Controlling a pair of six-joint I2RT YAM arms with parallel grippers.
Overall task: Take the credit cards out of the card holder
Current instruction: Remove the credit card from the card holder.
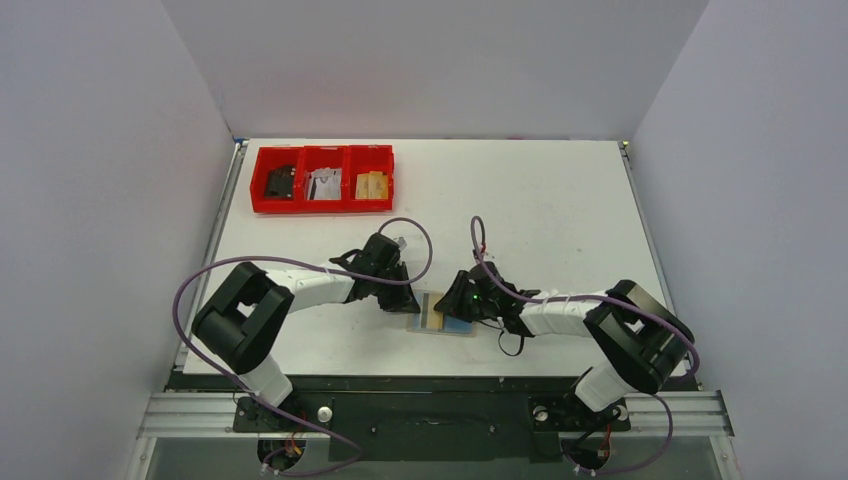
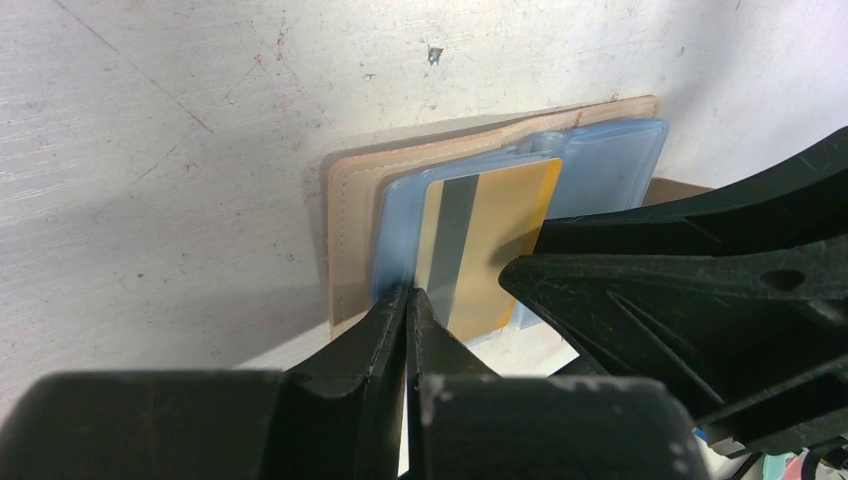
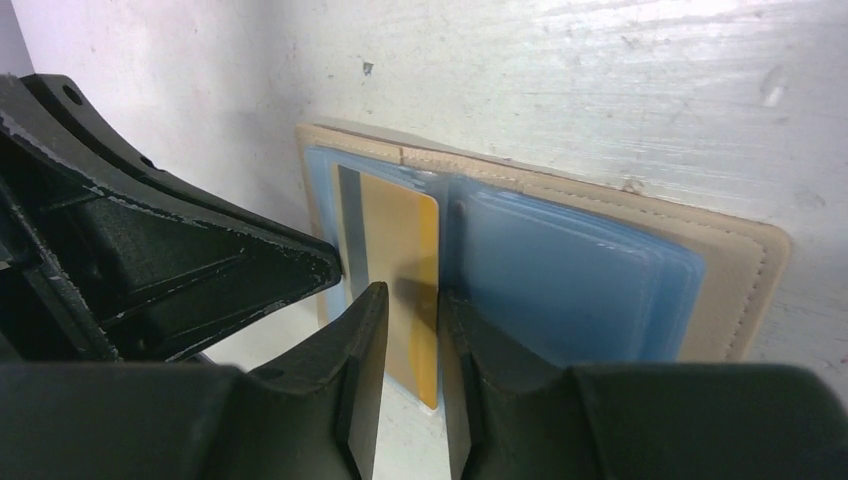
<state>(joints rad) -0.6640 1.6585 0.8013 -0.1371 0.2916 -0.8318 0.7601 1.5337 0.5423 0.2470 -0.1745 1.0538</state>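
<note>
The tan card holder (image 1: 441, 313) lies open flat on the table near the front edge. It shows in the left wrist view (image 2: 350, 200) and the right wrist view (image 3: 740, 270). A gold card with a grey stripe (image 2: 500, 250) (image 3: 400, 230) lies on its one half over a pale blue layer. A stack of pale blue layers (image 3: 570, 270) covers the other half; pockets or cards, I cannot tell. My left gripper (image 1: 398, 298) (image 2: 408, 296) is shut, its tips at the blue layer's near edge. My right gripper (image 1: 462, 300) (image 3: 408, 300) is narrowly open over the gold card's edge.
A red three-compartment tray (image 1: 322, 206) stands at the back left with a dark item, a white item and tan blocks in it. The two grippers face each other closely over the holder; the right one fills the right of the left wrist view (image 2: 680, 290).
</note>
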